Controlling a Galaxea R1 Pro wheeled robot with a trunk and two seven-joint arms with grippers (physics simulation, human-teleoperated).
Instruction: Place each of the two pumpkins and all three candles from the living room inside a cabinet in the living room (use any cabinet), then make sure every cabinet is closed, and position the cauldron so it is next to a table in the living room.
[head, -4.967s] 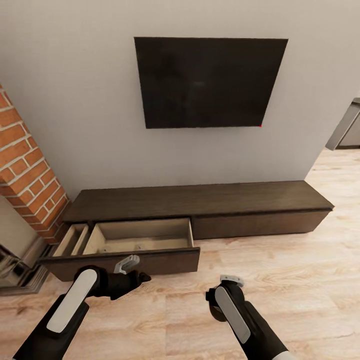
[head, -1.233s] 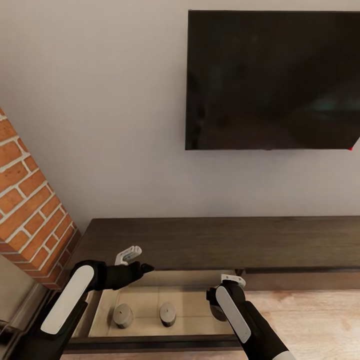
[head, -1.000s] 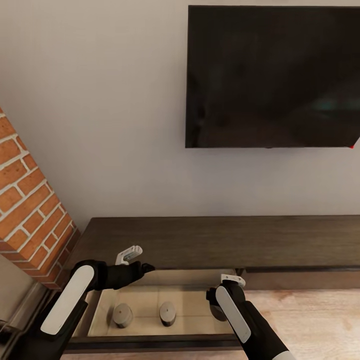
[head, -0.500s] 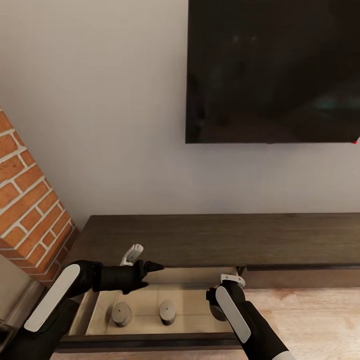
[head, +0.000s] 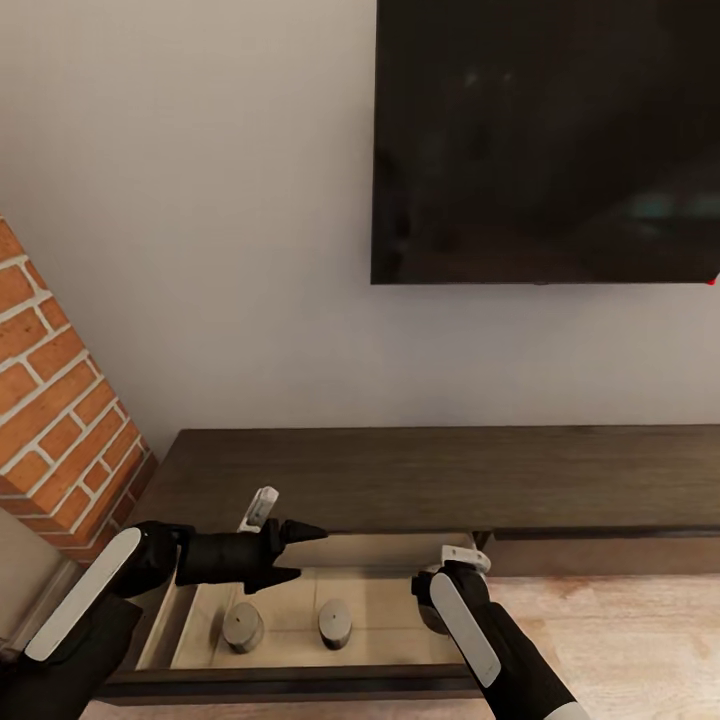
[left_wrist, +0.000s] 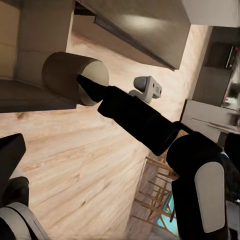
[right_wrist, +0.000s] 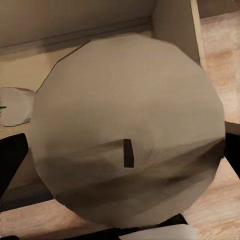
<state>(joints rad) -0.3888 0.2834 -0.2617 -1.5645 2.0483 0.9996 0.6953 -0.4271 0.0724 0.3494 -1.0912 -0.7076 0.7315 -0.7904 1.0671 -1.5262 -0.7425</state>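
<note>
Right gripper (left_wrist: 95, 90): fingers clamped on a candle (right_wrist: 125, 132) above the open drawer's (head: 180, 620) right end.
Left gripper (head: 295, 553): fingers apart, empty.
Cabinet (head: 420, 480): two candles (head: 243, 627) near the drawer's front edge.

two candles (head: 243, 628) in open cabinet (head: 420, 480) drawer

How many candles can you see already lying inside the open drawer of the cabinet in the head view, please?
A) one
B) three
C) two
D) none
C: two candles, one beside the other, sit on the pale floor of the open drawer of the cabinet, while the right gripper holds a third candle above it.
</note>
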